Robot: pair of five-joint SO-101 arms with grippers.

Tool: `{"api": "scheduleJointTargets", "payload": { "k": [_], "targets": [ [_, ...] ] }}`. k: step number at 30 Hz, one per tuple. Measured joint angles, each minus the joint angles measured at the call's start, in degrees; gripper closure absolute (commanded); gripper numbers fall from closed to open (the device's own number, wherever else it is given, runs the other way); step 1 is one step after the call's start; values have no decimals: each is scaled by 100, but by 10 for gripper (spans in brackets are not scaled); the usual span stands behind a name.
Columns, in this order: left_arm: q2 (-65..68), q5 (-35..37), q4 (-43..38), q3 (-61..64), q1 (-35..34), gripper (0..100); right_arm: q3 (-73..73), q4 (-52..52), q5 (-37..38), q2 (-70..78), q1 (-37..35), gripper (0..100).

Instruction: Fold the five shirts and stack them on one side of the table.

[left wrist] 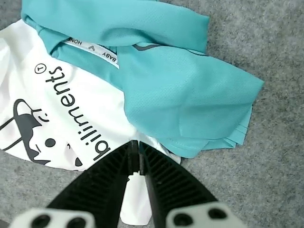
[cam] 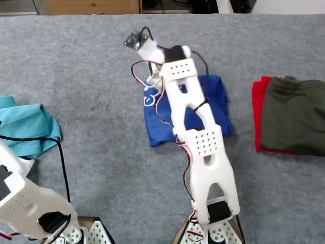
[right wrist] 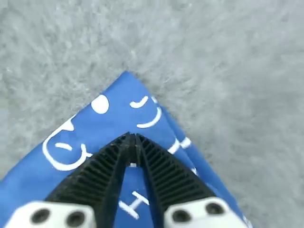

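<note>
At far left, teal shirt point(cam: 25, 127): we found it rumpled at the left edge of the high view, on the grey table cover point(cam: 91, 66).
White shirt point(left wrist: 57, 109): in the left wrist view we saw it carrying dark print, with the teal shirt lying partly over it.
Left arm point(cam: 23, 201): it sat in the lower left corner of the high view, just below the teal shirt, and a black cable point(cam: 63, 168) ran past the shirt's edge.
Left pincer point(left wrist: 135, 148): its black ribbed fingers were pressed together, the tips over the white shirt's edge just beside the teal hem. We could not tell whether any cloth was caught between them.
Blue shirt point(cam: 218, 101): it lay folded near the middle of the high view, a little right of centre, with white drawn faces on it, partly hidden under an arm.
Right arm point(cam: 203, 142): it ran from the bottom centre of the high view up across the blue shirt.
Right pincer point(right wrist: 131, 138): its fingers were pressed together, the tips down at the blue shirt near one corner, with grey cover beyond. We could not tell whether it pinched the cloth.
Red shirt point(cam: 259, 112): it lay folded at the right edge, well apart from the blue one.
Dark olive shirt point(cam: 294, 117): it lay folded on top of the red shirt, leaving a red strip along the left and lower sides.
</note>
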Motion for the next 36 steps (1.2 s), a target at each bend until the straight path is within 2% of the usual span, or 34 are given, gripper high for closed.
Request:
{"api": "scheduleJointTargets", "payload": {
  "k": [9, 17, 22, 29, 36],
  "targets": [
    [0, 0, 0, 0, 0, 981, -897, 1468, 0, 0, 1064, 994],
    [0, 0, 0, 0, 18, 981, -862, 1451, 158, 396, 1987, 994],
    [0, 0, 0, 0, 26, 981, -862, 870, 484, 1108, 2462, 994],
    [0, 0, 0, 18, 26, 981, -1574, 1090, 571, 1204, 2488, 994],
    [0, 0, 0, 18, 26, 981, -2277, 1530, 404, 1029, 2136, 994]
  ]
}}
